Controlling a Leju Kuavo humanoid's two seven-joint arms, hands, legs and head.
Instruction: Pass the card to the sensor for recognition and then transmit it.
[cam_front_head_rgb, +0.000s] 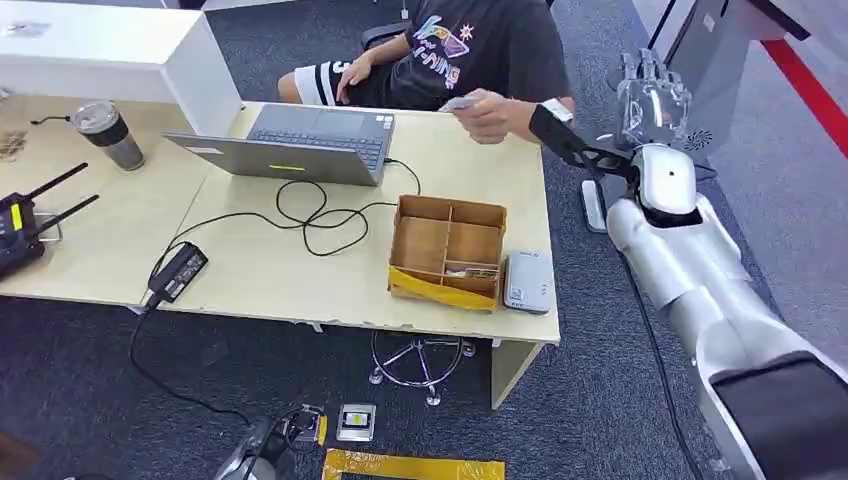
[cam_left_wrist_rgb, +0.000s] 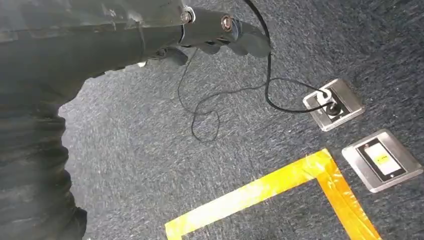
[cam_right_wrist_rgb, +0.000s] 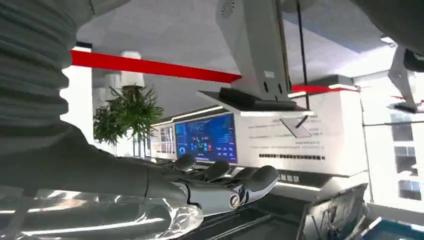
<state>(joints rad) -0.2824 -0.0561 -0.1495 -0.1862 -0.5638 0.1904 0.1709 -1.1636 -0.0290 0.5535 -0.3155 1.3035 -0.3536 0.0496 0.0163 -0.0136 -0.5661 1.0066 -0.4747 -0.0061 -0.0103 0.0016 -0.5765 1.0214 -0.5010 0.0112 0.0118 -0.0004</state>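
Evidently the handover is the step in hand. From the head view, a seated person's hand (cam_front_head_rgb: 492, 117) holds the card (cam_front_head_rgb: 461, 102) over the far edge of the table (cam_front_head_rgb: 250, 270), while the right hand (cam_front_head_rgb: 652, 98) is raised just beyond the table's corner, well apart from the card; what looks like the sensor (cam_front_head_rgb: 527, 281) lies beside the cardboard box (cam_front_head_rgb: 447, 250). In the left wrist view, the left hand (cam_left_wrist_rgb: 220, 32) hangs over carpet, fingers seemingly curled in, holding nothing. In the right wrist view, the right hand's fingers (cam_right_wrist_rgb: 235, 182) lie extended, empty. Next it must reach the card and pinch it.
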